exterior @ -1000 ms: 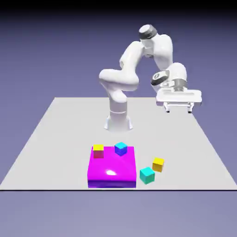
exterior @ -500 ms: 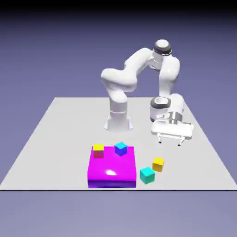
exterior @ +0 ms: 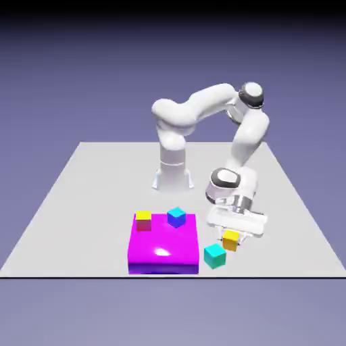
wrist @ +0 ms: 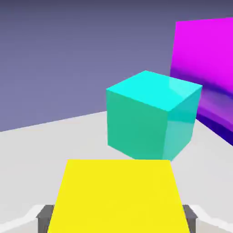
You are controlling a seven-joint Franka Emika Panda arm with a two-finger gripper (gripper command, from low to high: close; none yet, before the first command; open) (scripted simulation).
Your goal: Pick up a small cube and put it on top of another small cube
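Observation:
The small cube [exterior: 231,239], yellow on top with orange sides, rests on the table to the exterior view's right of the magenta block. My gripper [exterior: 234,234] is down over it, open, one finger on each side. In the hand view the small cube's yellow top [wrist: 120,195] fills the bottom between my grey fingertips [wrist: 45,216]. Just past it stands a teal cube [wrist: 150,116], which in the exterior view [exterior: 215,255] is slightly nearer the table's front edge.
A large magenta block [exterior: 163,250] carries a yellow-topped cube with red sides [exterior: 143,220] and a blue cube [exterior: 176,216]. The block's side [wrist: 202,68] shows at the hand view's right. The arm's base [exterior: 172,177] stands behind on the grey table [exterior: 81,203].
The arm has swung down and toward the camera, bringing the gripper from high above the table's far right to sit around the small cube. No cube has moved.

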